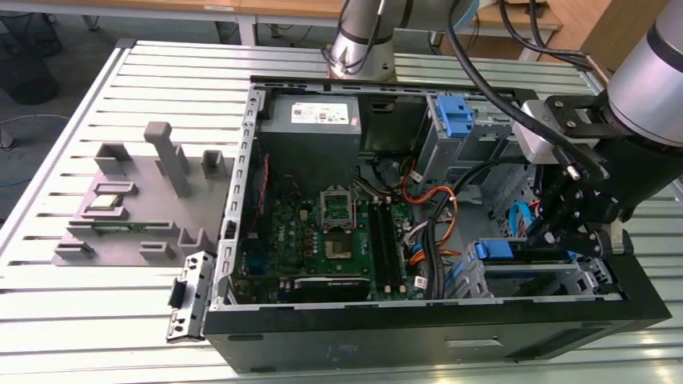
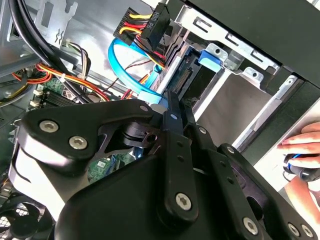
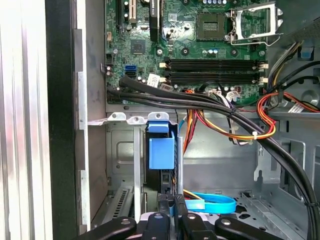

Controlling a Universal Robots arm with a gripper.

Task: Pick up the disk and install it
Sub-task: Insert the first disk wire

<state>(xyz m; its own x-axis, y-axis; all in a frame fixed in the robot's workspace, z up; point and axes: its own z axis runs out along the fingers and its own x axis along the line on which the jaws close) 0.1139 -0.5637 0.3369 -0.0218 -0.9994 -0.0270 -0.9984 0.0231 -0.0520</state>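
Exterior view: the arm [image 1: 664,76] bends steeply down into the open computer case [image 1: 427,334], its one hand [image 1: 555,242] clamped on the single disk [image 1: 510,252], which stands on edge in the case's corner bay [image 1: 581,282].

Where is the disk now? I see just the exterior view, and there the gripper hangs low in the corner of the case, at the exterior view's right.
Observer: In the first wrist view the disk stands on edge in the drive bay, between two metal uprights, directly ahead of the gripper.
Operator: Is any cable close to it?
Observer: Yes. A flat blue cable lies looped inside the case, right beside the gripper.
Operator: Is somebody near the case?
Observer: In the second wrist view a person's hand is beyond the case's edge, next to a dark object with blue on it.
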